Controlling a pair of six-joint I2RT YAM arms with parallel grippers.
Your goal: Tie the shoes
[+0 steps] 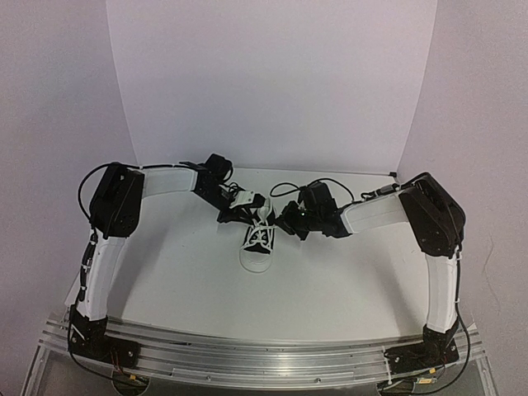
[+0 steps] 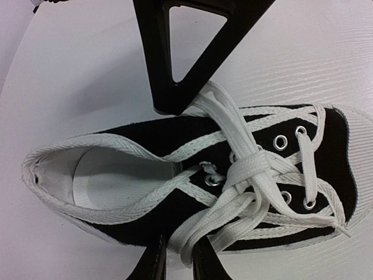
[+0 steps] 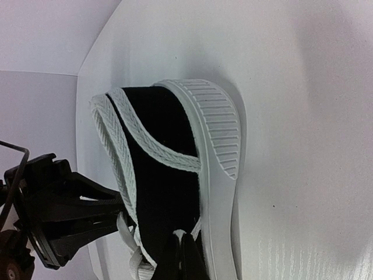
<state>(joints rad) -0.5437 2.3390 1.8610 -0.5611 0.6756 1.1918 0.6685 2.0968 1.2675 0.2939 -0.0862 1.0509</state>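
The jaws of the left gripper [image 2: 179,259] were found closed on a strand of the laces [image 2: 247,170], which filled the narrow gap between them; the jaws of the right gripper [image 3: 179,256] were shut, with a strand reaching their tips, though a pinch could not be confirmed; the sneaker [image 1: 257,246] was set upright on the table [image 1: 355,276] between the 2 grippers, toe cap turned toward the arm bases; the laces were crossed loosely over the eyelets.
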